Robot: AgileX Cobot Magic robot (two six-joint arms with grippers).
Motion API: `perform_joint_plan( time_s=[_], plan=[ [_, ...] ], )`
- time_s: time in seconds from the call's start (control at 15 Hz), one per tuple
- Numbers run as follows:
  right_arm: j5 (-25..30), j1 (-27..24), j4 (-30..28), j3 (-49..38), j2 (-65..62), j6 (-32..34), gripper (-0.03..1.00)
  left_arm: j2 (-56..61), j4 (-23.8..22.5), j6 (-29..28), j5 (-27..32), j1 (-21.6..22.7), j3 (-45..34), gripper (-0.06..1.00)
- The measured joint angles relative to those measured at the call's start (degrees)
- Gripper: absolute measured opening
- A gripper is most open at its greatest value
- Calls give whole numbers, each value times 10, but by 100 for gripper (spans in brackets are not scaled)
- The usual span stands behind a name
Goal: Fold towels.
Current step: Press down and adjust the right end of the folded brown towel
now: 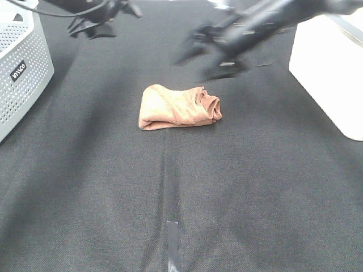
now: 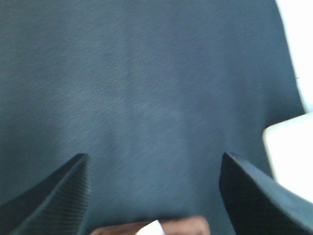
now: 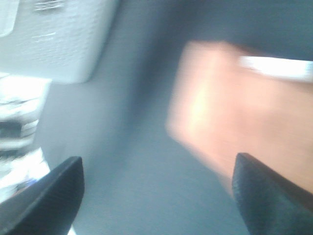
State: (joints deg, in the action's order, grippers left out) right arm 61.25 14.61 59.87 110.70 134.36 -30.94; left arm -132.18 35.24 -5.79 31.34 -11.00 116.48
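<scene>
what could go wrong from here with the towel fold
The brown towel lies in a loose bundle on the black cloth table, its right end bunched and rolled, so the fold may slump or spring open with nothing holding it. The right gripper is open and motion-blurred just beyond that bunched end; a lower sweep could snag it and drag the stack. The left gripper is open and well away, so it cannot steady anything.
</scene>
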Motion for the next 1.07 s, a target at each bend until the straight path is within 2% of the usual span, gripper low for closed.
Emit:
perform_joint_plan(
  time_s=[0.13,0.27,0.4,0.67,0.93,1.07],
  plan=[
    [1,23,17,1,28,-21,78,0,-9,0,8,1,0,70],
    [-6,24,5,1,55,-32,78,1,-11,0,23,1,0,70],
    [-43,6,-21,1,72,-21,78,1,-11,1,41,1,0,70],
    [-76,-37,-26,1,73,-12,78,1,-14,2,53,1,0,70],
    [-76,-50,-58,1,73,1,78,3,-20,2,88,1,0,70],
    [-72,-56,-93,1,68,29,78,22,-50,11,139,1,0,70]
  ],
)
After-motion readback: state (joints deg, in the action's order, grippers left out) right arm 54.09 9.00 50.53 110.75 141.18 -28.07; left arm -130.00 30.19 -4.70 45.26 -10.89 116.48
